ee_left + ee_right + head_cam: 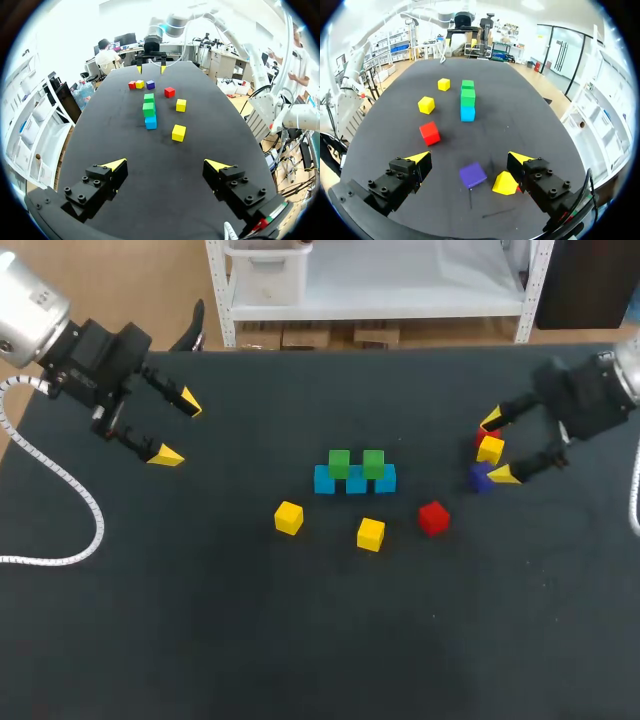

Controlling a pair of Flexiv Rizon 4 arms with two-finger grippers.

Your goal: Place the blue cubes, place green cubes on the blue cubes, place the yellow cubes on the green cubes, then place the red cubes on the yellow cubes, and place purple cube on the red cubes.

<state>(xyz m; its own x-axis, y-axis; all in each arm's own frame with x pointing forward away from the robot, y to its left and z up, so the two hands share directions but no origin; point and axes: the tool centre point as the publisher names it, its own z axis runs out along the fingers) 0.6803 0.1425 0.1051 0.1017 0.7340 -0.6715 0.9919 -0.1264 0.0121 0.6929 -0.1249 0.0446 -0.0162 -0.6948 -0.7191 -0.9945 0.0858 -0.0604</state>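
Three blue cubes (355,481) form a row mid-table, with two green cubes (339,463) (373,462) on top; in the left wrist view the blue row (150,122) and a green cube (148,109) are lined up ahead of the gripper. Two yellow cubes (288,517) (370,534) and a red cube (433,518) lie loose in front of them. My right gripper (497,447) (469,157) is open over a purple cube (472,175), a third yellow cube (505,183) and a partly hidden red cube (484,435). My left gripper (178,428) (165,164) hangs open and empty at the far left.
The dark table (200,620) has wide bare stretches in front and on the left. A white cable (70,480) loops from my left arm over the table's left edge.
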